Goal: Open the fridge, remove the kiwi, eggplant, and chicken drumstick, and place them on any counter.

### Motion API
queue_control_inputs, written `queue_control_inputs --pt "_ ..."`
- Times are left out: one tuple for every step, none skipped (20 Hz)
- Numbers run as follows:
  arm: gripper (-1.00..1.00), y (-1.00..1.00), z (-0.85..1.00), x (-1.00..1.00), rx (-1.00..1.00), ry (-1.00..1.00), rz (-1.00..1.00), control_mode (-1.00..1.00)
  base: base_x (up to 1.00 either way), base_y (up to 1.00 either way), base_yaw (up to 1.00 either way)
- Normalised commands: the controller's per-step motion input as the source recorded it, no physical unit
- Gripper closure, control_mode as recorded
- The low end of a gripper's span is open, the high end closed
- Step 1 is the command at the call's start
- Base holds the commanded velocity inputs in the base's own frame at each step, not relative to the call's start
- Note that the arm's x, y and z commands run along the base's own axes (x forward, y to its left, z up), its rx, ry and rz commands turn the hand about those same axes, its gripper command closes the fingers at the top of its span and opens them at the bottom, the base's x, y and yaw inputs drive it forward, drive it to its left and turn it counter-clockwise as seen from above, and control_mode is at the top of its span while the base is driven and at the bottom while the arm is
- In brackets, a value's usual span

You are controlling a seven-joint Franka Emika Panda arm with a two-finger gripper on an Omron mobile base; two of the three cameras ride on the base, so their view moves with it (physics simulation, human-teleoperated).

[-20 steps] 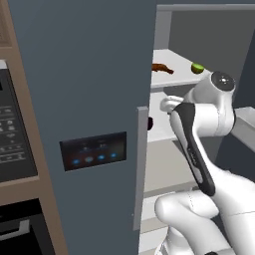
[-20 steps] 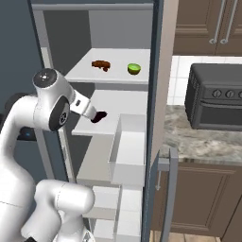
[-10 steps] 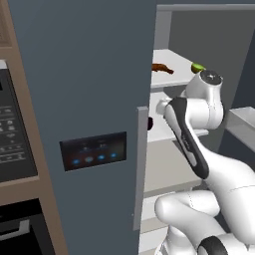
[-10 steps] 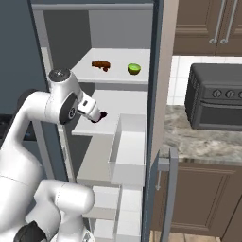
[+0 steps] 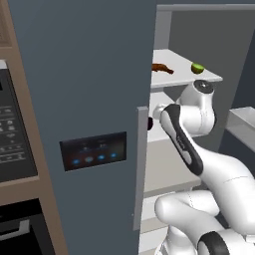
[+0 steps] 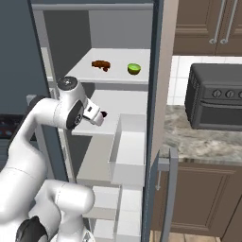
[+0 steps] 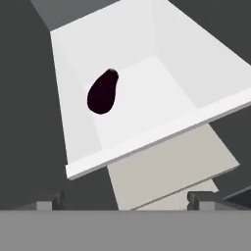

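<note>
Kitchen, simulated: slate-blue fridge (image 5: pixel 89 99) with its right door swung open, white shelves exposed; marbled counter (image 6: pixel 208 142) with a dark countertop oven to the right of it.

Upper shelf holds the chicken drumstick (image 6: pixel 101 64) and the kiwi (image 6: pixel 134 69), near each other but apart. Neither has been moved.

Eggplant (image 7: pixel 102 91) lies alone on the shelf below. In the right base view it shows as a dark spot just past the hand; in the hand view it sits ahead of the gripper (image 7: pixel 125 201), well up the shelf and toward the left wall, not yet between the fingers.

Gripper state: fingers spread fully apart, nothing held. Hand is at the front edge of the middle shelf, pointing inward.

Key relation: the eggplant's long axis runs roughly away from the hand, narrow end farther in, thick end nearer, and it lies left of the gripper's centre line. Judgement: the approach needs a shift toward that side plus further reach inward, so the fingers straddle the thick part across its short width.

Step in hand: reaching for the eggplant; no food is on the counter yet
</note>
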Motion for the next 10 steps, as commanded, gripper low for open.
queue_control_inputs --pt "-1.00 0.00 -0.26 0.24 0.03 0.00 0.04 -1.00 0.00 0.00 0.00" --pt "-1.00 0.00 -0.25 0.24 0.03 0.00 0.05 -1.00 0.00 0.00 0.00" --pt "-1.00 0.00 -0.27 0.26 0.03 0.00 0.05 -1.00 0.00 0.00 0.00" --pt "-1.00 0.00 -0.31 0.31 0.04 0.00 0.06 -1.00 0.00 0.00 0.00" --pt "-1.00 0.00 -0.29 0.31 0.06 0.00 0.06 -1.00 0.00 0.00 0.00" --pt "-1.00 0.00 -0.24 0.31 0.06 0.00 0.05 -1.00 0.00 0.00 0.00" --pt "-1.00 0.00 -0.22 0.31 0.06 0.00 0.05 -1.00 0.00 0.00 0.00" --pt "-1.00 0.00 -0.22 0.34 0.05 0.00 0.05 -1.00 0.00 0.00 0.00" --pt "-1.00 0.00 -0.21 0.35 0.05 0.00 0.04 -1.00 0.00 0.00 0.00" --pt "-1.00 0.00 -0.15 0.35 0.05 0.00 0.04 -1.00 0.00 0.00 0.00"
